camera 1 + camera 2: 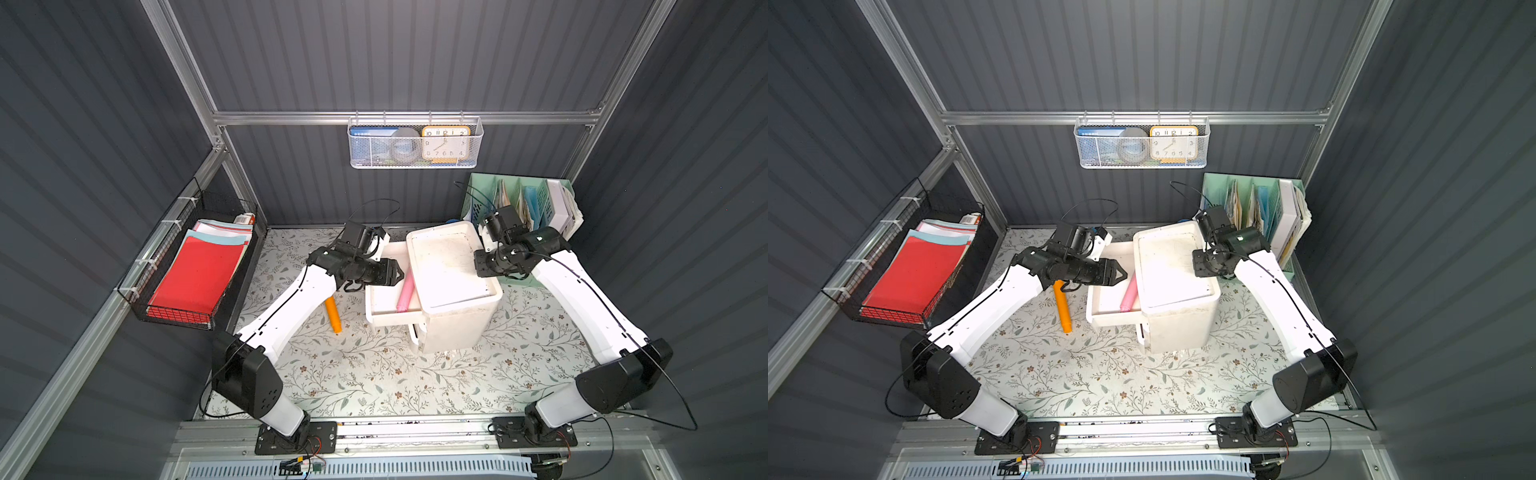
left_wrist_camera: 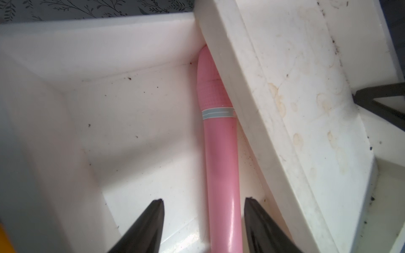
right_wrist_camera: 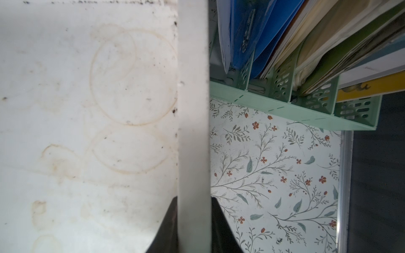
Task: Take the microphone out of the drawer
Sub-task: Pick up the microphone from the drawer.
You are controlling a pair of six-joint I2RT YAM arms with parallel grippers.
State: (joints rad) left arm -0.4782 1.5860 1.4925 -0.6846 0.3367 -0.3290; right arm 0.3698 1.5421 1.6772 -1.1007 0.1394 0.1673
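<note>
Your microphone (image 1: 406, 291) lies flat in the pulled-out drawer (image 1: 384, 309), pink and slim. Its textured head is tucked into a drawer corner and its length runs close along the drawer unit (image 1: 451, 266). The left gripper (image 2: 203, 200) hangs over the handle end with its jaws partly spread, one on each side of the shaft and not closed on it. The right gripper (image 3: 194, 199) is pinched onto the unit's raised top rim, apparently to steady it. Expect a light, rigid plastic piece, glossy on the handle, so it may roll or slip under a shallow pinch. Take it across the smooth shaft below the pale blue band, not on the head. The finger on the unit's side has little room — the shaft sits almost against that wall — so come down square before closing.
</note>
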